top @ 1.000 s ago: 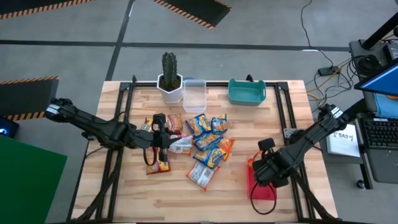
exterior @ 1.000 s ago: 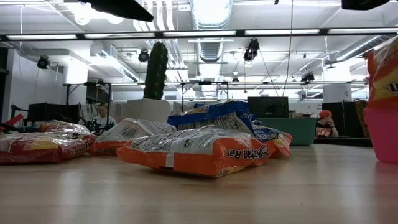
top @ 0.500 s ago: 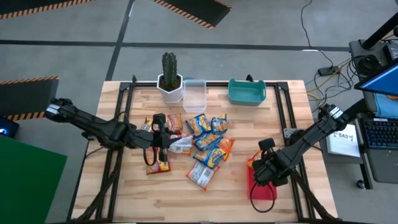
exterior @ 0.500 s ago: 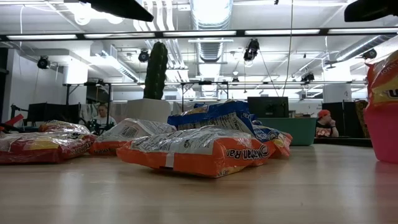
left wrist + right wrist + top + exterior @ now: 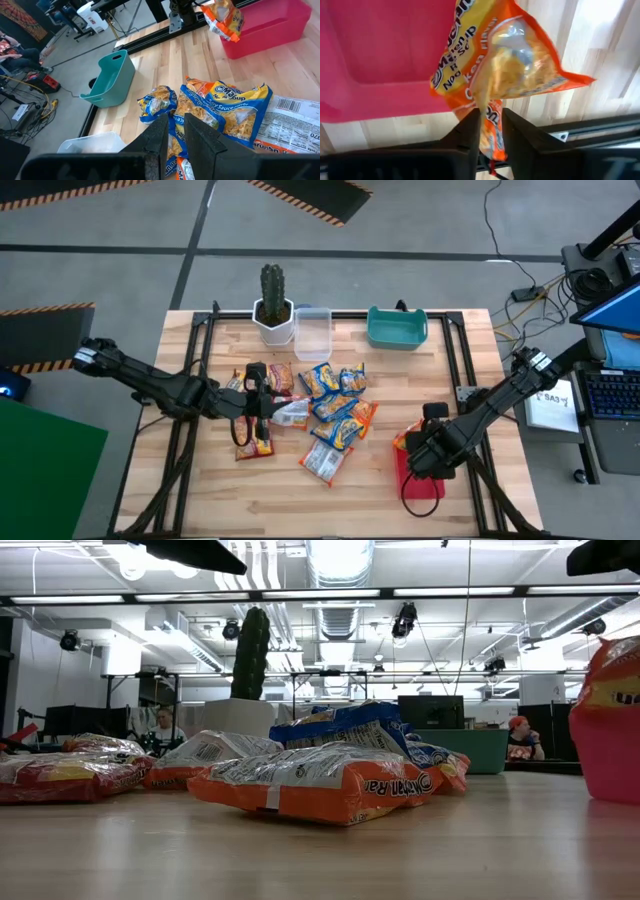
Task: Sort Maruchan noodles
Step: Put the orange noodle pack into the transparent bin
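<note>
1. Over the last second the right claw (image 5: 418,448) had carried its orange packet (image 5: 505,70) a little lower and inward over the red tray (image 5: 420,485), toward 4 o'clock on the desk (image 5: 330,500); in the low view the packet (image 5: 612,675) sat deeper against the tray's wall than before
2. The right claw's fingers had begun to part, yet the packet still hung pinched between them in the right wrist view, so I judged the drop as starting, not finished
3. That made orange the tray's colour; the other Maruchan noodles (image 5: 325,412) remained heaped at the desk's centre, unsorted
4. The left claw (image 5: 262,402) hovered at 9 o'clock of the heap, fingers nearly closed and grasping nothing
5. Containers: the red tray showed no packet lying loose in it; the teal bin (image 5: 397,327) at 1 o'clock and the clear tub (image 5: 312,332) at 12 o'clock looked bare; the white pot (image 5: 273,320) held a cactus (image 5: 272,285)
</note>
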Action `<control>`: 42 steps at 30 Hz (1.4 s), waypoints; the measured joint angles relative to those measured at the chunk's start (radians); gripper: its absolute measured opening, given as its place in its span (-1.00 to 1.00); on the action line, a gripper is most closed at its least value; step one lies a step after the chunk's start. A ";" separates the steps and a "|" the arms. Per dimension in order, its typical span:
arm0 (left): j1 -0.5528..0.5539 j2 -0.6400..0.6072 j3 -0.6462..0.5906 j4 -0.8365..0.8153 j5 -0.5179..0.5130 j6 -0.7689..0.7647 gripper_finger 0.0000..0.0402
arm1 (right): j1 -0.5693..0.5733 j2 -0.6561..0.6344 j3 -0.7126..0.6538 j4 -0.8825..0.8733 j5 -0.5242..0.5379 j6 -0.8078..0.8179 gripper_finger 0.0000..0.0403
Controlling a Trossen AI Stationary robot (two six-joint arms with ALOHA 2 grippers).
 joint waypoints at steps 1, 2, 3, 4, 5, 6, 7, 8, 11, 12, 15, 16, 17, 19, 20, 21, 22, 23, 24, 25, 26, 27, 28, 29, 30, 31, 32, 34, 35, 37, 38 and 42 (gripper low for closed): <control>0.000 0.000 0.000 0.000 0.000 0.000 -0.78 | 0.000 0.000 0.000 0.001 0.000 0.003 -0.56; 0.000 0.000 0.000 0.000 0.000 0.000 -0.78 | 0.000 0.000 0.000 0.002 0.000 0.003 -0.52; 0.000 0.000 0.000 0.000 0.000 0.000 -0.78 | 0.000 0.000 0.000 0.003 0.000 0.002 -0.49; 0.000 0.000 0.000 0.000 0.000 0.000 -0.78 | 0.000 0.000 0.000 0.007 0.000 0.001 -0.47; 0.000 0.000 0.000 0.000 0.000 0.000 -0.78 | 0.000 0.000 0.001 0.009 -0.001 0.000 -0.44; 0.000 0.000 0.000 0.000 0.000 0.000 -0.78 | 0.000 0.000 0.005 0.009 -0.001 0.000 -0.43; 0.000 0.000 0.000 0.000 0.000 0.000 -0.78 | 0.000 0.000 0.010 0.009 -0.001 0.000 -0.42; 0.000 0.000 0.000 0.000 0.000 0.000 -0.78 | 0.000 0.000 0.018 0.009 -0.001 0.000 -0.41; 0.000 0.000 0.000 0.000 0.000 0.000 -0.78 | 0.000 0.000 0.046 0.008 -0.001 0.000 -0.43; 0.000 0.000 0.000 0.000 0.000 0.000 -0.78 | 0.000 0.000 0.058 0.008 -0.001 0.000 -0.45; 0.000 0.000 0.000 0.000 0.000 0.000 -0.78 | 0.000 0.000 0.087 0.009 0.003 0.005 -0.51; 0.000 0.000 0.000 0.000 0.000 0.000 -0.78 | 0.000 0.000 0.093 0.011 0.013 0.026 -0.53; 0.000 0.000 0.000 0.000 0.000 0.000 -0.78 | 0.000 0.000 0.096 0.013 0.033 0.064 -0.56; 0.000 0.000 0.000 0.000 0.000 0.000 -0.78 | 0.000 0.000 0.096 0.015 0.079 0.169 -0.63; 0.000 0.000 0.000 0.000 0.000 0.000 -0.78 | -0.002 0.000 0.096 0.016 0.088 0.215 -0.68; 0.000 0.000 0.000 0.000 0.000 0.000 -0.78 | -0.007 0.000 0.096 0.016 0.088 0.249 -0.72; 0.000 0.000 0.000 0.000 0.000 0.000 -0.78 | -0.009 0.000 0.095 0.017 0.088 0.281 -0.77; 0.000 0.000 0.000 0.000 0.000 0.000 -0.78 | -0.012 0.000 0.095 0.021 0.091 0.307 -0.82; 0.000 0.000 0.000 0.000 0.000 0.000 -0.78 | -0.015 0.000 0.095 0.027 0.102 0.323 -0.87; 0.000 0.000 0.000 0.000 0.000 0.000 -0.78 | -0.019 0.000 0.095 0.039 0.116 0.333 -0.91; 0.000 0.000 0.000 0.000 0.000 0.000 -0.78 | -0.020 0.000 0.095 0.056 0.133 0.334 -0.93; 0.000 0.000 0.000 0.000 0.000 0.000 -0.78 | -0.023 0.000 0.094 0.077 0.151 0.331 -0.94; 0.000 0.000 0.000 0.000 0.000 0.000 -0.78 | -0.026 0.000 0.092 0.100 0.170 0.327 -0.95; 0.000 0.000 0.000 0.000 0.000 0.000 -0.78 | -0.031 0.000 0.088 0.122 0.182 0.318 -0.95; 0.000 0.000 0.000 0.000 0.000 0.000 -0.78 | -0.038 0.000 0.081 0.146 0.183 0.311 -0.96; 0.000 0.000 0.000 0.000 0.000 0.000 -0.78 | -0.043 0.000 0.076 0.165 0.184 0.299 -0.96; 0.000 0.000 0.000 0.000 0.000 0.000 -0.78 | -0.048 0.000 0.069 0.177 0.185 0.293 -0.96; 0.000 0.000 0.000 0.000 0.000 0.000 -0.78 | -0.056 0.000 0.048 0.193 0.187 0.285 -0.96; 0.000 0.000 0.000 0.000 0.000 0.000 -0.78 | -0.059 0.000 0.036 0.202 0.187 0.281 -0.96; 0.000 0.000 0.000 0.000 0.000 0.000 -0.78 | -0.063 0.000 0.013 0.209 0.186 0.278 -0.96; 0.000 0.000 0.000 0.000 0.000 0.000 -0.78 | -0.063 0.000 0.001 0.208 0.189 0.278 -0.96; 0.000 0.000 0.000 0.000 0.000 0.000 -0.78 | -0.063 0.000 -0.058 0.265 0.208 0.266 -0.96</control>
